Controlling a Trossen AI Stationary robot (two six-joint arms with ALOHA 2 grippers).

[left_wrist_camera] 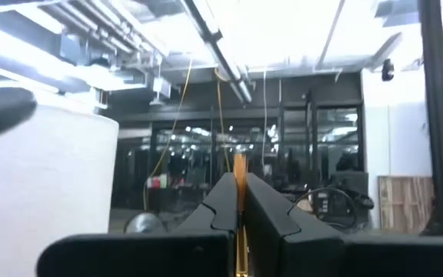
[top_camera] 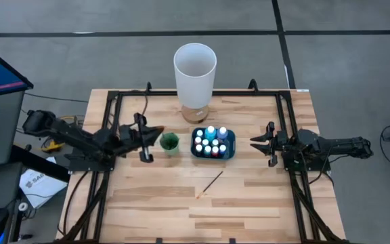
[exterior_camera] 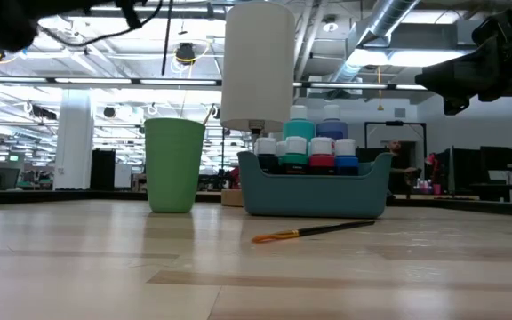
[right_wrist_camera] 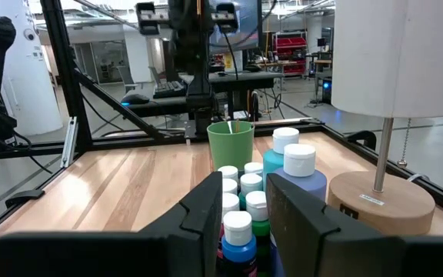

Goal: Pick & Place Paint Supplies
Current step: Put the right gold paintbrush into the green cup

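Several small paint bottles (top_camera: pixel 212 141) with pale caps stand in a blue tray (exterior_camera: pixel 314 191) at the table's middle; they also show in the right wrist view (right_wrist_camera: pixel 241 200). One dark brush with an orange tip (top_camera: pixel 212 182) lies flat on the wood nearer me (exterior_camera: pixel 314 231). Left of the tray is the green cup (top_camera: pixel 169 142), with thin brush ends over its rim (right_wrist_camera: pixel 237 123). My left gripper (top_camera: pixel 157 133) hovers just left of the cup, shut on a thin brush. My right gripper (top_camera: pixel 257 144) hangs open to the right of the tray (right_wrist_camera: pixel 239 223). My left gripper pinches a thin brush between its two shut fingers (left_wrist_camera: pixel 264 211). The brush's orange-yellow shaft (left_wrist_camera: pixel 239 165) runs up the slit between them and sticks out past the fingertips. The fingers point toward the table's right, tilted upward. The brush is lifted clear of the table.
A tall white lamp (top_camera: pixel 195 64) on a round wooden base (right_wrist_camera: pixel 379 204) stands behind the tray and cup. A black frame (top_camera: pixel 286 102) runs round the tabletop. Bare wood lies along the near half of the table (top_camera: pixel 181 210).
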